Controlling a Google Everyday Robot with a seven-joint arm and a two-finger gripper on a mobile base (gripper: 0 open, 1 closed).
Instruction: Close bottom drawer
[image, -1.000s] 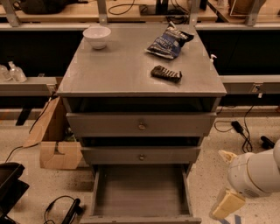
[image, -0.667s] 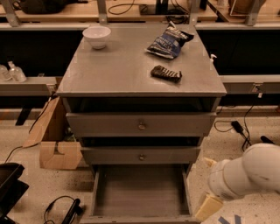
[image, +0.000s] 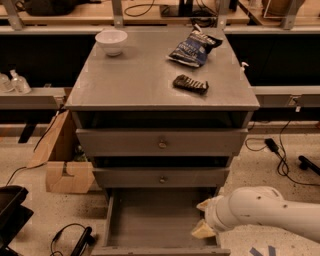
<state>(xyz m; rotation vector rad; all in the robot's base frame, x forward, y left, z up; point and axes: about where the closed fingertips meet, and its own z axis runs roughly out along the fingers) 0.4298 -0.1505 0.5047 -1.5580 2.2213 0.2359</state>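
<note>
Fingers: spread apart, pale, pointing left.
Gripper: low right, at the bottom drawer's right wall.
Bottom drawer: pulled out under two shut drawers.
Cabinet top: bowl, bag.

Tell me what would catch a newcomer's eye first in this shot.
The bottom drawer stands pulled far out at the foot of the grey cabinet. A white robot arm reaches in from the right, its gripper open beside the drawer's right wall. On top sit a white bowl, a blue chip bag and a dark snack packet.
</note>
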